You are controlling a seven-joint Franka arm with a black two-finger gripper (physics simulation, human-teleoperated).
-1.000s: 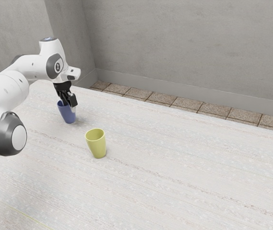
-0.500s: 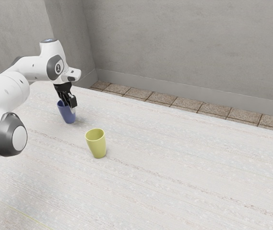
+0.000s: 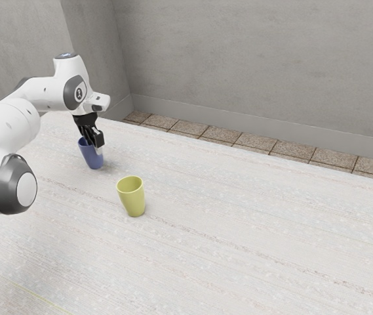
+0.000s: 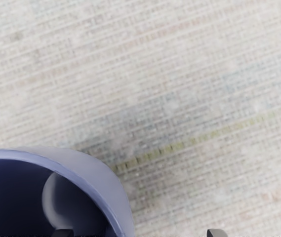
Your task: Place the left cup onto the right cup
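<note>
The blue cup (image 3: 92,156) stands upright on the counter (image 3: 238,216), to the exterior view's left of the yellow-green cup (image 3: 131,195) and apart from it. The gripper (image 3: 95,139) hangs at its rim with fingers spread, one inside and one outside, the wall not yet pinched. The cup looks light, stiff and smooth. A firm pinch on that thin wall should hold it, though it may tilt.

Upright blue cup (image 3: 90,155) stands apart from upright yellow-green cup (image 3: 132,197).
</note>
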